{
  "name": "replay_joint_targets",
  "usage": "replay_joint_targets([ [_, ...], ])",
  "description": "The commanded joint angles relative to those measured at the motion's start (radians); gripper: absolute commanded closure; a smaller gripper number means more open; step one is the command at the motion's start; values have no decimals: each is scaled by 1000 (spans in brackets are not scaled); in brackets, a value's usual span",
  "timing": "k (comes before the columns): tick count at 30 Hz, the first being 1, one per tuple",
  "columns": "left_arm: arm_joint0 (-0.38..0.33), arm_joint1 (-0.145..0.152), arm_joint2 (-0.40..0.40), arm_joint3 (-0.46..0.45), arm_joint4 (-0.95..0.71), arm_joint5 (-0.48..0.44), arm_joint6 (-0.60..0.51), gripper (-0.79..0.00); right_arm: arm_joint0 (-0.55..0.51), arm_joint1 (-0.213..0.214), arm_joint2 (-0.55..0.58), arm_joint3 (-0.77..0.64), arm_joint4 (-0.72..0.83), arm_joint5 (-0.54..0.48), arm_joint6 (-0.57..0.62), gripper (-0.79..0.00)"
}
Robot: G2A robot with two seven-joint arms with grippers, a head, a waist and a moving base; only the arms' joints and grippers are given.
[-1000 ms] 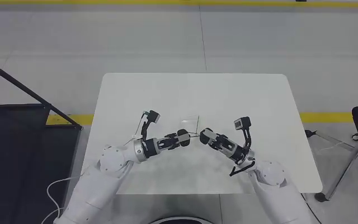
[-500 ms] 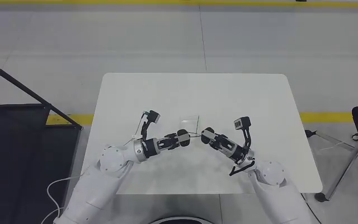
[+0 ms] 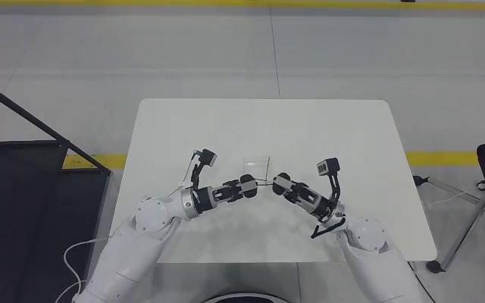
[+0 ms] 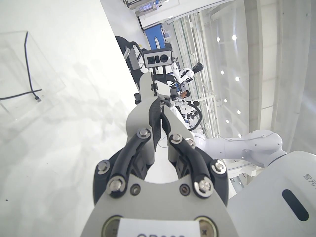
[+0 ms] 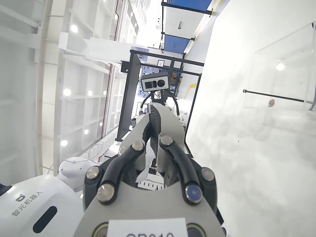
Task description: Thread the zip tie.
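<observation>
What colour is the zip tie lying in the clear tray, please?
The zip tie is black; the right wrist view shows it best.

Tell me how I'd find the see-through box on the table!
Find the big white rectangular table and look at its middle. The small clear plastic box sits there. It is the one see-through thing, with thin black zip ties lying inside.
</observation>
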Motion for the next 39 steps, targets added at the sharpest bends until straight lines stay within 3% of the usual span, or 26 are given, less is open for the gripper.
replay_joint_targets([
  [1,-1,0,1,0,-2,3,-2,-215,0,0,2,0,1,-1,-3,0],
  [3,-2,0,1,0,0,1,0,0,-1,0,3,0,1,-1,-5,0],
  [21,-8,1,7,8,-6,-5,4,0,-2,1,3,-1,6,3,-1,0],
  [22,-7,1,7,9,-8,-7,6,0,-2,1,3,-1,6,3,0,-77],
  [23,-8,1,7,11,-9,-9,8,0,-2,1,3,-1,6,5,1,-296],
  [24,-8,1,7,12,-9,-10,10,0,-3,1,3,-3,6,5,2,-388],
  [33,-11,1,8,18,-12,-5,20,0,-12,3,12,-11,14,-6,10,-237],
  [36,-12,1,8,17,-12,-8,21,0,-14,4,14,-12,14,-8,11,-132],
  [39,-12,1,9,17,-10,-7,20,0,-15,4,14,-12,16,-9,10,-89],
])
